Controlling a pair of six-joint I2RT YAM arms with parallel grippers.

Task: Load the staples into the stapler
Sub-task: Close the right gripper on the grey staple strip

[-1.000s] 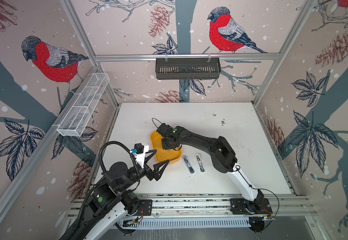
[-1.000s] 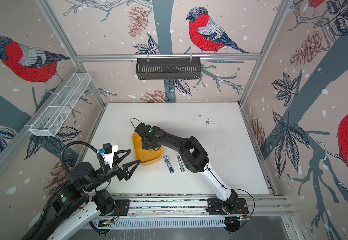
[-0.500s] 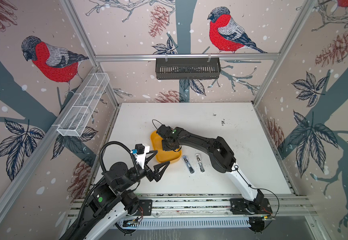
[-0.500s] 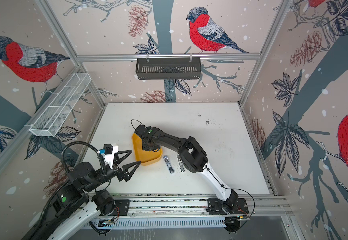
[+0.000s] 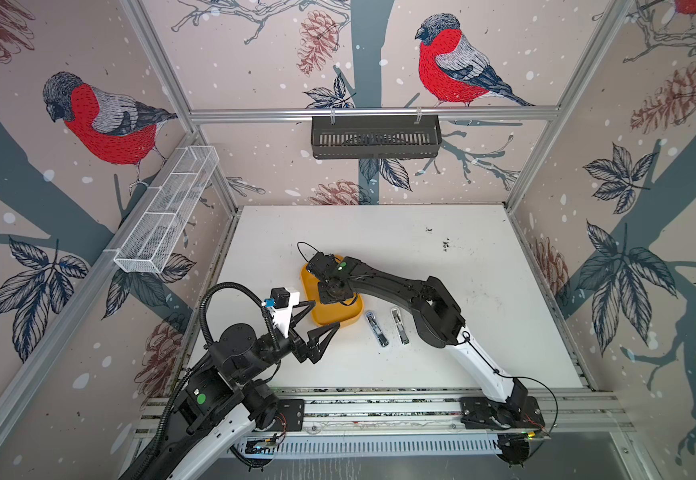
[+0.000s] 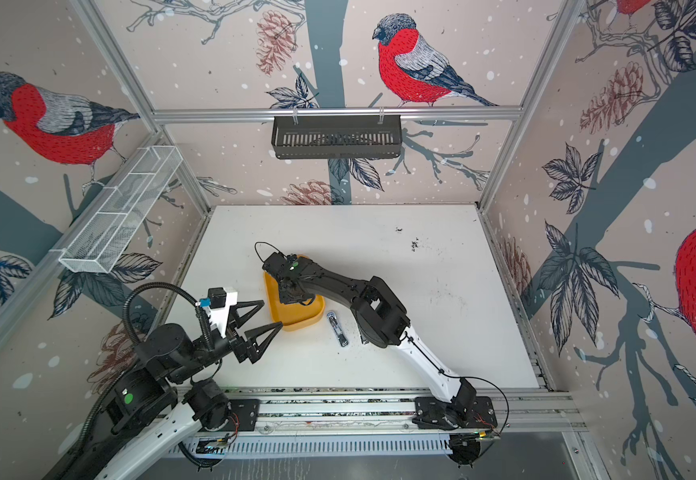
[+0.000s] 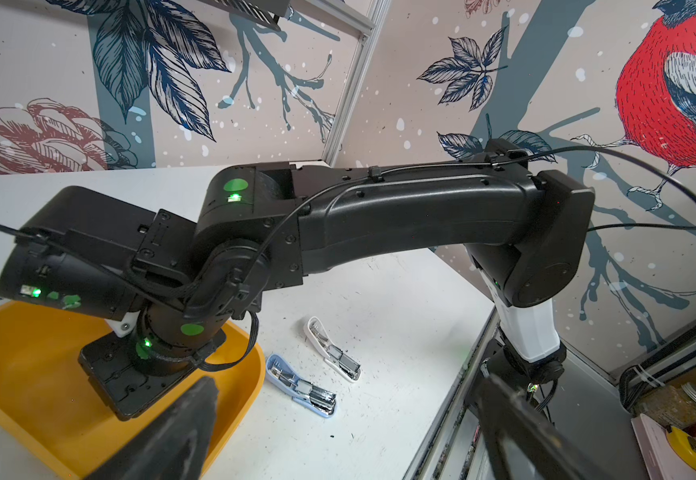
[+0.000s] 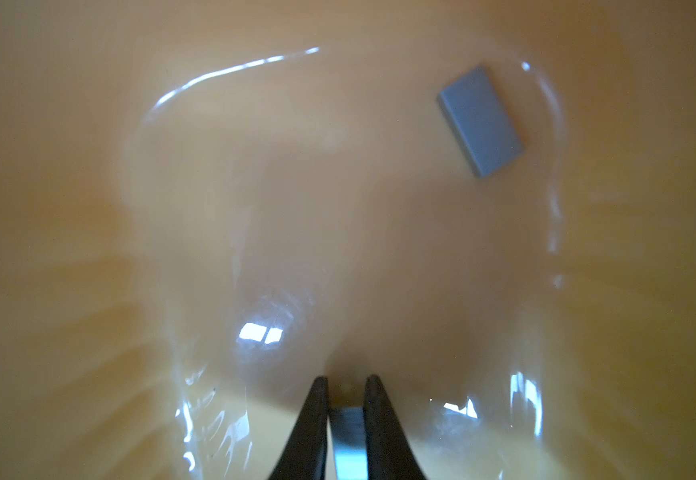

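The right gripper (image 8: 347,384) is sitting low inside the yellow tray (image 5: 338,319), its fingers (image 8: 317,403) part open on either side of a grey staple strip (image 8: 348,432), not yet closed on it. A second strip (image 8: 479,120) is lying loose elsewhere in the same tray. The lift probably wants to be going straight up and slowly, keeping the strip level so it is not twisting. It can then go to the blue stapler (image 5: 376,329) or the white stapler (image 5: 399,325), both lying opened on the counter (image 5: 483,257) just beside the tray. The left gripper (image 5: 328,314) is hovering at the tray's edge, fingers spread wide and holding nothing.
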